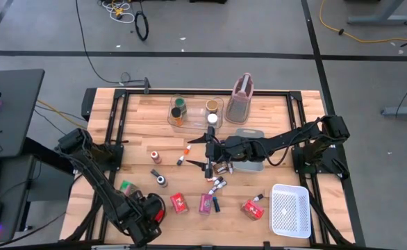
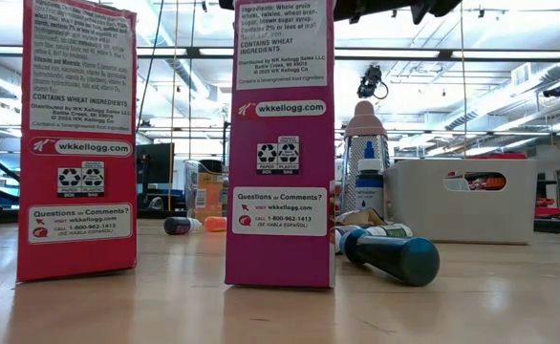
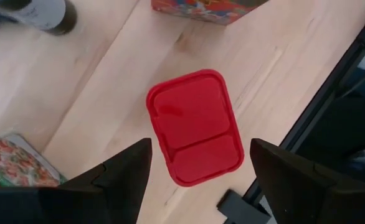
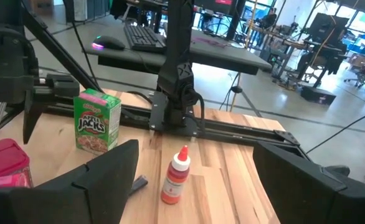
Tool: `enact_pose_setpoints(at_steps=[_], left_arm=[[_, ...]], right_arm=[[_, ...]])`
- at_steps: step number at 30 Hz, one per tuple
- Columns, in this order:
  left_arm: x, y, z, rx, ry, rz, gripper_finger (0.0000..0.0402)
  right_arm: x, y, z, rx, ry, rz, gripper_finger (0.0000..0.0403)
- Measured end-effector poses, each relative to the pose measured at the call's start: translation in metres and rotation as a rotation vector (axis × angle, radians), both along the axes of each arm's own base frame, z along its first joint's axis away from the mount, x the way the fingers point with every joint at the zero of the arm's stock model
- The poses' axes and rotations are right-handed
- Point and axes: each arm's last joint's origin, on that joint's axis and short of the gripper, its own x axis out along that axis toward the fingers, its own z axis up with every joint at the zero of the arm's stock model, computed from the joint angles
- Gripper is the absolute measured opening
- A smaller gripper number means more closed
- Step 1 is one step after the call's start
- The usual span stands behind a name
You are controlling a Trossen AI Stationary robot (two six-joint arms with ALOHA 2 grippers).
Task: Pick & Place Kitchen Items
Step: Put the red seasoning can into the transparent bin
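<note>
A: Where is the left gripper [image 1: 148, 212] now?

B: It is low at the near edge of the table [image 1: 308, 121], left of the middle. Its fingers [image 3: 117, 177] are partly open, and a small red container [image 3: 195, 127] lies flat on the wood between them. They do not touch it.

A: And the right gripper [image 1: 208, 150]?

B: It hangs over the middle of the table with its fingers [image 4: 101, 171] spread apart and holding nothing. A small dropper bottle with a red cap [image 4: 175, 175] stands upright in front of it, and a green cereal box [image 4: 97, 121] stands farther away near the table's left edge.

A: Where are the other kitchen items?

B: Several small bottles [image 1: 216, 186] lie scattered near the middle. Three red and pink packets [image 1: 206, 203] are in a row along the near side. Four jars [image 1: 179, 107] stand inside the clear bin [image 1: 195, 123] at the far side, beside the pinkish jug [image 1: 240, 101]. The white mesh basket [image 1: 290, 210] is at the near right corner.
</note>
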Motion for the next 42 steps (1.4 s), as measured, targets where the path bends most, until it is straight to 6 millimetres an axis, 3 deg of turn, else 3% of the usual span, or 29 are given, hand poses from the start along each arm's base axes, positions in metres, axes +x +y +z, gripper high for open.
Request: enact_pose_setpoints(at_steps=[21, 24, 32, 42], left_arm=[[0.008, 0.007, -0.001, 0.005, 0.000, 0.018, 0.0349], [0.008, 0.008, -0.005, 0.009, -0.005, 0.034, 0.0349], [0.004, 0.012, -0.044, -0.062, -0.002, 0.022, 0.0349], [0.000, 0.017, -0.055, -0.042, 0.014, 0.020, 0.0300]], right_arm=[[-0.001, 0.000, -0.003, -0.004, 0.032, 0.011, 0.0330], [0.000, 0.000, -0.003, -0.004, 0.032, 0.010, 0.0330], [0.000, 0.000, -0.003, -0.004, 0.031, 0.010, 0.0330], [0.000, 0.000, -0.003, -0.004, 0.030, 0.009, 0.0330]])
